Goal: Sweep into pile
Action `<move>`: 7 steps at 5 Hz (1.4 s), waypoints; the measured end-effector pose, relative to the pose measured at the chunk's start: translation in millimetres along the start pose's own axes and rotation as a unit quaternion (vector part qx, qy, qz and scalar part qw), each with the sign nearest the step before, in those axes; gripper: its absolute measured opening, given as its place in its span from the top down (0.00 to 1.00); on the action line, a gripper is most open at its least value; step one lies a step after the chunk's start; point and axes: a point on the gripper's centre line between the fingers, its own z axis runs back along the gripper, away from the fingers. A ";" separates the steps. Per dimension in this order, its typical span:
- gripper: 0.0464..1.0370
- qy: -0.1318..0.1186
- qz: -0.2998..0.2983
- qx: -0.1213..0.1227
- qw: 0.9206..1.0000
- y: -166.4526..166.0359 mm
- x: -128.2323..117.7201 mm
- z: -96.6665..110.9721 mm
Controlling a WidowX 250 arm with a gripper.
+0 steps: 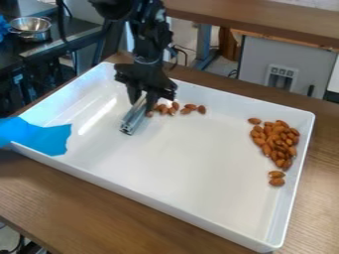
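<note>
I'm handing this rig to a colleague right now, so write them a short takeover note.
Gripper: closed on a metal bar, which slants down toward the tray's floor, near the far wall.
Almonds: a large heap lies along the right side of the white tray, with a pair just on its near side. A smaller, loose group lies just right of the gripper.
Done: most almonds are together in the heap.
Left: the smaller group is apart from it; sweeping that rightward, then nudging the pair in, would probably finish the pile.
</note>
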 end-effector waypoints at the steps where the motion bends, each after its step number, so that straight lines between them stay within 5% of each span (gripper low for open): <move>1: 0.69 0.005 -0.003 -0.005 1.000 -20.6 4.5 1.4; 3: 0.69 0.023 0.008 -0.001 1.000 -48.5 6.5 3.9; 6: 0.69 -0.002 -0.061 -0.046 0.997 -183.0 -10.1 36.5; 7: 0.69 -0.003 -0.048 -0.044 0.998 -184.1 -9.6 37.9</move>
